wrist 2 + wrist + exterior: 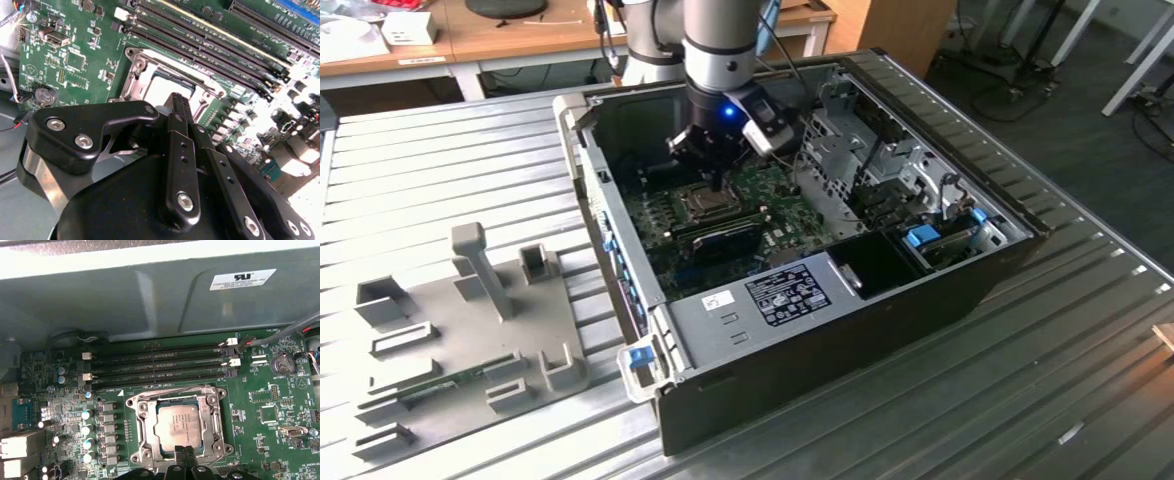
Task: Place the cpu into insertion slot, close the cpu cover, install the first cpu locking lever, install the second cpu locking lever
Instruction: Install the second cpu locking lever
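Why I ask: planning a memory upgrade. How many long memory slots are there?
4 memory slots in parallel between the case wall and the cpu: first, second, third, fourth. None seems hidden.

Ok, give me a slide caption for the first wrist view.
Gripper poised at the edge of the insertion slot, cpu seated under the closed cpu cover.

Even indoor light in exterior view; blue LED glow on the grey robot arm (727,112). Second wrist view: blown-out glare on the green circuit board (300,165), foreground black gripper (176,102) sharp.
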You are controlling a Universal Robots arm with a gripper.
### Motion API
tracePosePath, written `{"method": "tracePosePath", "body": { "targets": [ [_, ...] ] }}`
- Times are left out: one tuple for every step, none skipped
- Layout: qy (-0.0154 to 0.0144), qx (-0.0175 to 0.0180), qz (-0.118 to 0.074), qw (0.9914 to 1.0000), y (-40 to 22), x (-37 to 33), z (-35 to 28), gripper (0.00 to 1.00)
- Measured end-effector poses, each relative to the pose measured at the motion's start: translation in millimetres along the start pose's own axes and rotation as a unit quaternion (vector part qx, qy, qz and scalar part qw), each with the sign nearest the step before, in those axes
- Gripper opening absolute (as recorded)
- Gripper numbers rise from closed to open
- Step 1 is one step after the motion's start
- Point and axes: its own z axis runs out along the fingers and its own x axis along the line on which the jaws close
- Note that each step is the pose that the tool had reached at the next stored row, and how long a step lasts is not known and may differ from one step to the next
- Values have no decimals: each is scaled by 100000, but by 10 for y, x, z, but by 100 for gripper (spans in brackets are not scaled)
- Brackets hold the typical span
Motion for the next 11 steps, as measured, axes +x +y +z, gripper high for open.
{"method": "tracePosePath", "body": {
  "targets": [
    [-1, -2, 1, 100000, -11, -1, -1, 10],
    [-3, -4, -2, 100000, -23, -3, -1, 10],
    [-2, -7, 0, 100000, -31, -3, -2, 10],
    [-4, -6, 0, 100000, -31, -3, -2, 10],
    [-3, -7, 5, 100000, -32, -3, -1, 10],
    [-2, -4, 5, 100000, -32, -3, -2, 10],
    [-3, -3, 3, 100000, -33, -4, -2, 10],
    [-3, -3, 0, 100000, -33, -4, -2, 10],
    [-3, -2, 2, 100000, -33, -4, -2, 10],
    [-4, -3, 1, 100000, -34, -4, -2, 10],
    [-2, -5, 1, 100000, -34, -4, -2, 10]
  ]
}}
